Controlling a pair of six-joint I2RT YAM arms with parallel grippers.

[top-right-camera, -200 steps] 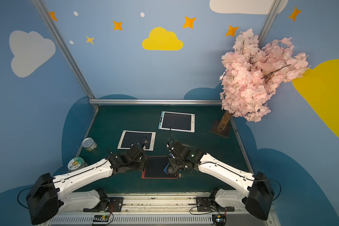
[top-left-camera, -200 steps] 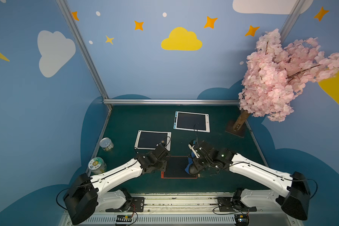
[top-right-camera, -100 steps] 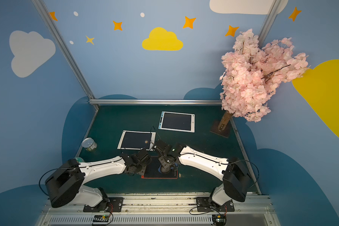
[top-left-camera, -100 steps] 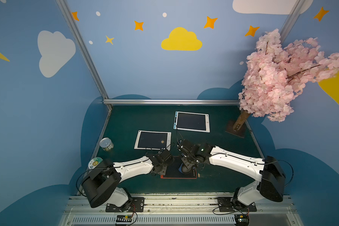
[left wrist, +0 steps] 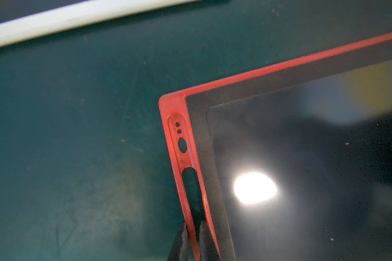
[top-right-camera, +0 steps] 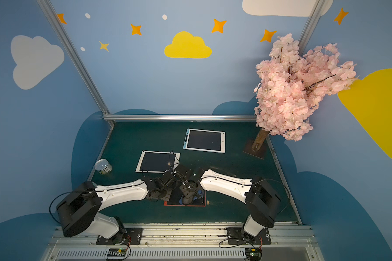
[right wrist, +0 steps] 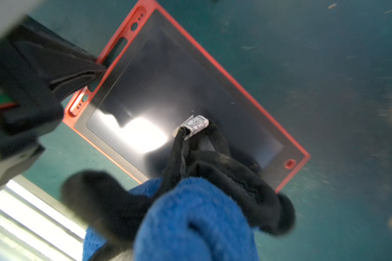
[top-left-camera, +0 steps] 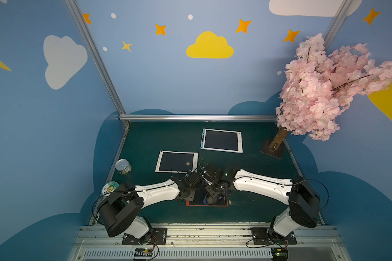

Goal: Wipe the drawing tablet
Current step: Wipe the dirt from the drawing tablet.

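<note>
Shows the drawing tablet [top-left-camera: 198, 200], red-framed and dark-screened, lying flat on the green bench [top-left-camera: 247, 162] near the front rail, between the two arms. Pinches the red rim beside the long slot on one short side with the left tool [left wrist: 193, 235], clenched, a dark finger [left wrist: 179, 248] on either side of that rim; confirms the same grip from the right wrist view. Grasps a bunched blue cloth [right wrist: 195, 226] in the right tool [top-left-camera: 213, 196], clenched around it, over the half of the screen nearer the round red button [right wrist: 290, 163]. Drapes a black loop with a white label [right wrist: 196, 124] from the cloth onto the glass. Catches a bright lamp glare on the screen in both wrist views. Has two white-framed tablets farther back on the bench: one [top-left-camera: 176, 161] just behind the wrists, one [top-left-camera: 222, 140] nearer the back wall, well apart from the red one. Has a tin can [top-left-camera: 123, 166] and a printed disc [top-left-camera: 110, 187] by the left edge, a pink blossom tree [top-left-camera: 321, 90] in the back right corner.
</note>
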